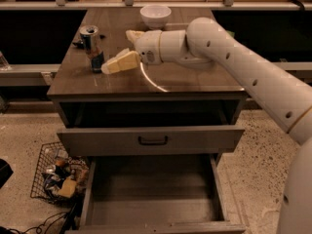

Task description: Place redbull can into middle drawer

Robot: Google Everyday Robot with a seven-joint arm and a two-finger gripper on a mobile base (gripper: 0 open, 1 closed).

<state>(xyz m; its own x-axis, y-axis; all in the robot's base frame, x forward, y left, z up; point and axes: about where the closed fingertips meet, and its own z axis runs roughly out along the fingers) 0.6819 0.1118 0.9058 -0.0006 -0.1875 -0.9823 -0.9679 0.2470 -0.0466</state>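
The gripper [116, 64] hovers low over the cabinet top [195, 79], angled sideways toward the redbull can [91, 48], which stands upright just beyond its tip. The can is close but apparently not yet held. The gripper is fully open. The middle drawer [151, 201] lies well below the gripper, pulled out, likely so the can can go straight in.

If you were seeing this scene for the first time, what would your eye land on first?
The big white arm sweeping in from the right, its gripper low over the cabinet top, right beside the upright redbull can near the left edge. Below, the middle drawer is pulled wide open with a bare floor, and a white bowl sits at the back.
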